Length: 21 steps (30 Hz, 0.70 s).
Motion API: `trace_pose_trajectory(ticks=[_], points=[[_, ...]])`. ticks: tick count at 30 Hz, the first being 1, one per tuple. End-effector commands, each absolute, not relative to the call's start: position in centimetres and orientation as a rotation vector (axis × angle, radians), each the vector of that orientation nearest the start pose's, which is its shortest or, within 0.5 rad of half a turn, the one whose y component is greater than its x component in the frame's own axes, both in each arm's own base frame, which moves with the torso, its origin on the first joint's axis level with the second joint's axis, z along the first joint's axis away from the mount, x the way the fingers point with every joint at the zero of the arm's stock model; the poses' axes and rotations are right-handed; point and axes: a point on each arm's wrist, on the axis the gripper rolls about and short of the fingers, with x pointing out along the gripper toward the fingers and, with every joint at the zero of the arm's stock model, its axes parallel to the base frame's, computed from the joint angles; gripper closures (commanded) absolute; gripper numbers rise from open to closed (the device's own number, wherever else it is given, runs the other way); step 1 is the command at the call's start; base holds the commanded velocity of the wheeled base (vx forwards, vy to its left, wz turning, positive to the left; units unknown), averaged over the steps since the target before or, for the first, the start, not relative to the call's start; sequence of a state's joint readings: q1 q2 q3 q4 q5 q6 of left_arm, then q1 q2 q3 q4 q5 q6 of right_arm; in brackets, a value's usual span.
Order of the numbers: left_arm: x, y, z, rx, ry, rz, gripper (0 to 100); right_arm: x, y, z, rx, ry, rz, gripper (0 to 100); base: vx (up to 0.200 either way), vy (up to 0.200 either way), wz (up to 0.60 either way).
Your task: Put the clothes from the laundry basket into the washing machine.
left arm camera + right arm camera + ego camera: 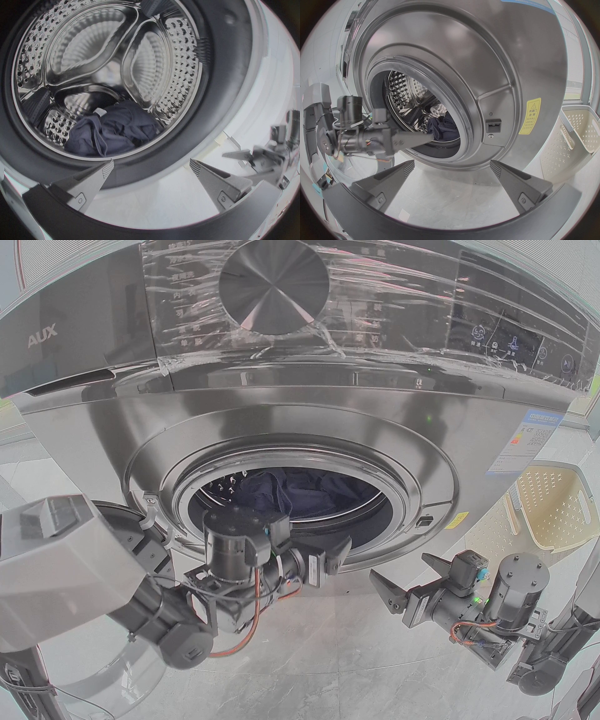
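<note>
**gearhead_tom:** Where's the load right now, and what are your jaws doing?

**me (driving it remote):** Both sets of jaws are spread wide with nothing between them. My left gripper (150, 163) sits just outside the washing machine (375, 421) opening, aimed inside. The clothes (115, 131) lie straight ahead of its fingertips, past the dark door seal (225, 78) and low in the drum (156, 62), well apart from the jaws. My right gripper (450, 164) hangs out front over the floor (450, 193). The laundry basket (581, 131) is off to that gripper's outer side, nowhere near the tips.

**gearhead_tom:** What's the stuff look like? Easy to grab?

**me:** It's a dark navy bundle, all crumpled, with soft rounded folds and a little pale tag (100, 111) poking up on top. I can't tell if it's one garment or several. My guess is it's light and totally limp, so it'll sag and trail from wherever I pinch it. It shouldn't be slippery or fragile. If I had to take hold, I'd go for the raised ridge in the middle of the heap, where there's enough thickness for the jaws to bite. A loose edge would probably just slide out. The main worry would be a dangling bit catching on the seal.
</note>
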<state>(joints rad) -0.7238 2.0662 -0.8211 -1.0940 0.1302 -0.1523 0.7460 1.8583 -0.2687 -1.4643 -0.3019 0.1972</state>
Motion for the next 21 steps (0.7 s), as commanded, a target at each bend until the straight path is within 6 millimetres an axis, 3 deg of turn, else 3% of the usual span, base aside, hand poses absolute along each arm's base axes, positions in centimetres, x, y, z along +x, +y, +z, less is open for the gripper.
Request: trace_pose_trajectory(ticks=[1,5,10,15,21], points=[[22.7,-24.1,11.1,-0.068,0.206,-0.67,0,19.2,16.9,10.3,0.133,0.141,0.438,0,0.0,0.0,0.0],[20.2,-22.8,11.5,-0.067,0.194,-0.704,0,18.7,16.4,10.7,0.14,0.13,0.442,0,0.0,0.0,0.0],[16.4,-19.6,12.4,-0.049,0.201,-0.736,0,17.2,15.1,10.5,0.126,0.158,0.442,0,0.0,0.0,0.0],[14.1,-16.7,12.9,-0.048,0.19,-0.731,0,16.4,14.1,10.6,0.126,0.166,0.467,0,0.0,0.0,0.0],[12.1,-13.2,15.3,-0.108,0.077,-0.709,0,14.8,12.5,11.1,0.127,0.152,0.466,0,-0.2,0.0,0.0]])
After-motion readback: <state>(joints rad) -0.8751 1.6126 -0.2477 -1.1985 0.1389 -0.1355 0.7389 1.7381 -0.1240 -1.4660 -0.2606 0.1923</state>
